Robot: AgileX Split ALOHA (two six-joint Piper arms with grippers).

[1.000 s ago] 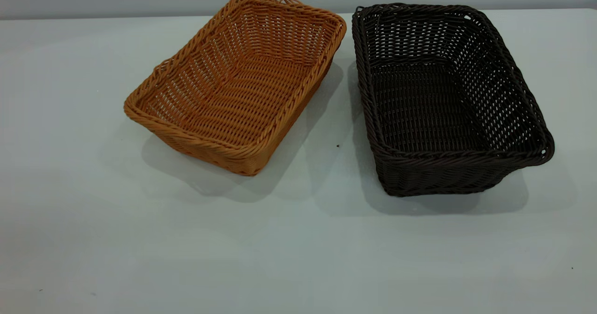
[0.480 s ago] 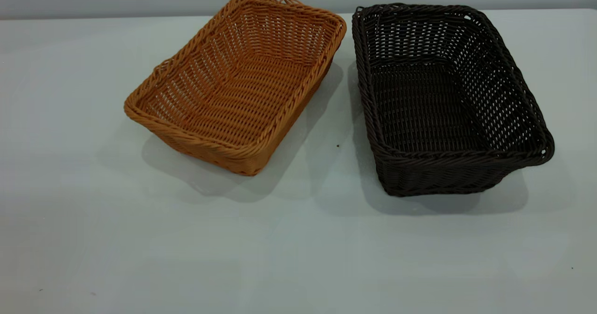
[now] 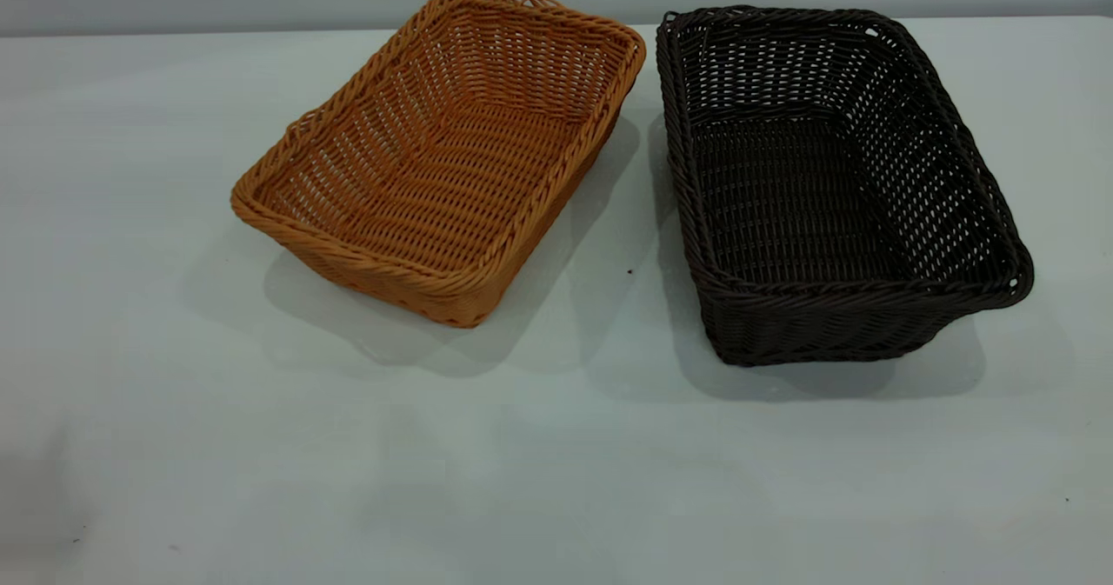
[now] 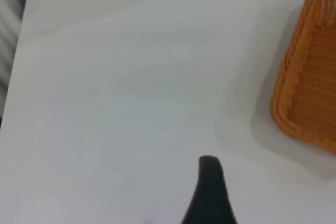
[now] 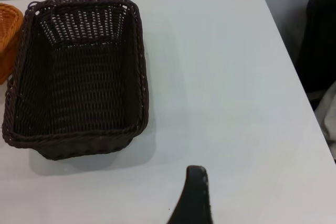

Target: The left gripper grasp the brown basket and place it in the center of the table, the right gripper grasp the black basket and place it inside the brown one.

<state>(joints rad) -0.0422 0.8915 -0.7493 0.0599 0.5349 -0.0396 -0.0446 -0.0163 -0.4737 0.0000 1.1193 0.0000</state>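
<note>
Baskets sat side by side toward the table's [image 3: 174,446] far edge in my exterior view: the brown basket [image 3: 443,159] left, the black basket [image 3: 835,185] right, apart, neither arm visible. My left wrist view showed one finger of the left gripper [image 4: 210,192] over bare table, near the brown basket's corner; its opening I couldn't tell. Right wrist view: the right gripper [image 5: 193,198] likewise, short of the black basket. I judged both grasps remained undone.
</note>
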